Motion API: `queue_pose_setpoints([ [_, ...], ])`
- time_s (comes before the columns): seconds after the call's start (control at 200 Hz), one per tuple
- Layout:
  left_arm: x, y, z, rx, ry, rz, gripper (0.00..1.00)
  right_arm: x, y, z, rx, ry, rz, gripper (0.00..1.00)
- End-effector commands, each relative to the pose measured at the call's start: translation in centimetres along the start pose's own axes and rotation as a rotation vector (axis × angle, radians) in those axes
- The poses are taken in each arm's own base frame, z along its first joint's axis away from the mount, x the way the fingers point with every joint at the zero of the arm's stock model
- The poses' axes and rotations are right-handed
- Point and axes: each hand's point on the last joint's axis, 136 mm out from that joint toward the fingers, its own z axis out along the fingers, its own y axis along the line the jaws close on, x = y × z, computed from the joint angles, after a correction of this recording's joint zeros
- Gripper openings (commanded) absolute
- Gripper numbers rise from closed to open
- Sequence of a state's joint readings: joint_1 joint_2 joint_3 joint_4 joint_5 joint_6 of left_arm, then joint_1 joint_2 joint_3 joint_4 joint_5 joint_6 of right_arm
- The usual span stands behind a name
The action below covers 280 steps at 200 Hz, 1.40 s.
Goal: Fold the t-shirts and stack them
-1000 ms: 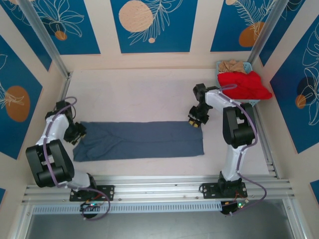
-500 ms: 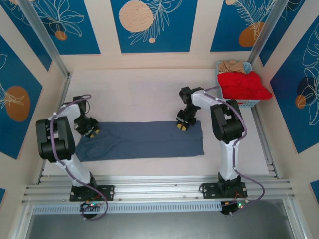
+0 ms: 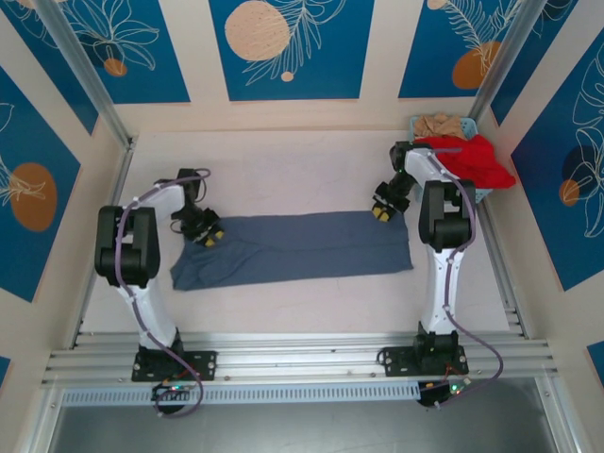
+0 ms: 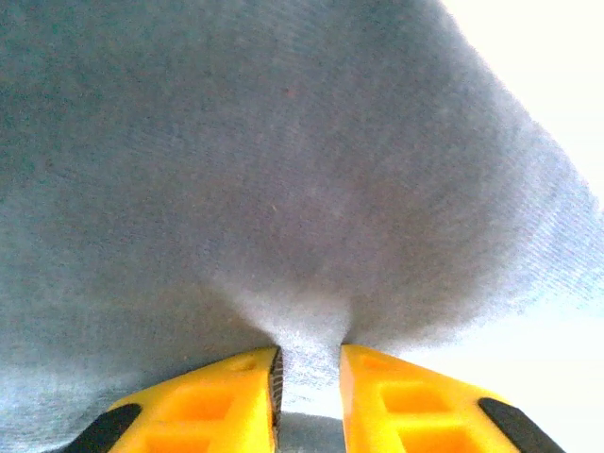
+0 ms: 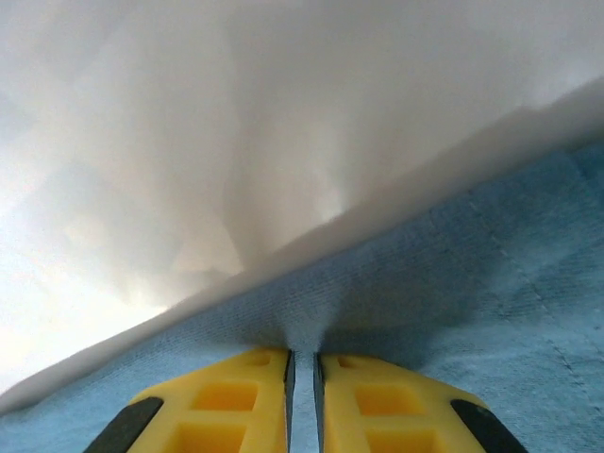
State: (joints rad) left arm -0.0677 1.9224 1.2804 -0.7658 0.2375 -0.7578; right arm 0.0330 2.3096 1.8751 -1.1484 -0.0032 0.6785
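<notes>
A slate-blue t-shirt (image 3: 293,247) lies folded into a long strip across the middle of the table. My left gripper (image 3: 209,236) presses on its far left corner, and in the left wrist view the yellow fingers (image 4: 231,392) are apart on the blue cloth (image 4: 283,189). My right gripper (image 3: 381,213) is slightly open on the strip's far right corner, with the cloth (image 5: 453,293) under its fingers (image 5: 236,392). A red t-shirt (image 3: 464,162) and a beige one (image 3: 439,125) lie heaped at the back right.
A light-blue mesh basket (image 3: 478,194) holds the red and beige shirts at the back right corner. Aluminium posts (image 3: 80,75) stand at the back corners, and a rail (image 3: 302,354) runs along the near edge.
Both grippers have moved right, dragging the blue strip about 30 pixels to the right. The right gripper went from near the strip's right end to near the basket.
</notes>
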Motion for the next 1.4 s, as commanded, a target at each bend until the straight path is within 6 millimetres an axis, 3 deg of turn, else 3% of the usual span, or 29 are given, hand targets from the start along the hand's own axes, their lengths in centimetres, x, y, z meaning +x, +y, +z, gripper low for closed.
queue_pose_setpoints([
  [0.0,-0.3,-0.8,-1.4,-0.026,-0.029,0.007,0.27,-1.5,0.6,-1.2,0.018,-0.060,-0.097,0.16],
  [0.14,-0.1,-0.8,-5.8,-0.091,-0.161,0.105,0.34,-0.4,3.7,-5.6,-0.077,-0.174,-0.195,0.22],
  [0.24,1.5,-1.3,-6.5,-0.053,-0.178,0.189,0.34,2.4,5.9,-8.5,-0.151,-0.244,-0.283,0.28],
  [0.335,2.7,-2.2,-4.7,0.022,-0.123,0.283,0.36,5.8,7.1,-9.5,-0.244,-0.235,-0.323,0.30],
  [0.515,2.4,-5.4,-1.9,0.095,-0.111,0.453,0.39,11.7,8.0,-10.3,-0.340,-0.203,-0.380,0.32],
  [0.615,2.6,-6.8,-0.9,0.112,-0.110,0.517,0.39,13.9,7.9,-10.4,-0.370,-0.178,-0.397,0.32],
  [0.765,3.3,-7.1,0.7,0.120,-0.092,0.572,0.40,16.4,7.6,-10.1,-0.411,-0.132,-0.416,0.34],
  [0.9,3.8,-5.8,1.8,0.078,-0.061,0.581,0.38,17.9,7.3,-10.3,-0.439,-0.113,-0.413,0.35],
  [1.17,5.0,-4.8,1.4,0.053,-0.048,0.588,0.34,18.8,7.6,-11.5,-0.463,-0.116,-0.425,0.35],
  [1.395,5.6,-5.4,-0.5,0.069,-0.090,0.569,0.13,18.8,7.9,-11.6,-0.460,-0.114,-0.430,0.36],
])
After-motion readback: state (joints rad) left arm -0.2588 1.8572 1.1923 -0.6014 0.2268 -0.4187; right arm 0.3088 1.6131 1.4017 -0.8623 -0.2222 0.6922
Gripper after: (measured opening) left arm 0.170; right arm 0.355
